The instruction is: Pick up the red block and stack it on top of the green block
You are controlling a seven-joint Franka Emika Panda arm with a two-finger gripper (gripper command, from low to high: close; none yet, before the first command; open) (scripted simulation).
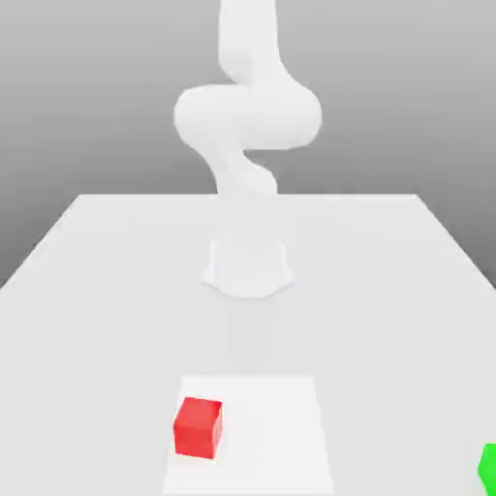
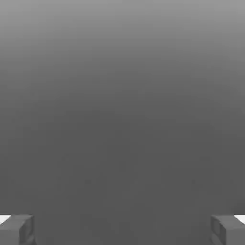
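The red block (image 1: 198,427) is a small matte cube resting on the white table (image 1: 97,291), near its front edge and a little toward the exterior view's left. The green block (image 1: 489,465) sits at the front edge of the exterior view's right, cut off by the frame. The white arm (image 1: 247,116) rises from its base and bends upward, well behind and above both blocks. In the hand view my gripper (image 2: 122,229) is open, its two grey fingertips (image 2: 16,229) standing far apart with nothing between them, facing a plain grey background.
The arm's round base (image 1: 248,266) stands at the middle of the table, behind the blocks. A slightly brighter square patch (image 1: 281,436) lies on the tabletop under and around the red block. The table's back edge runs behind the base.
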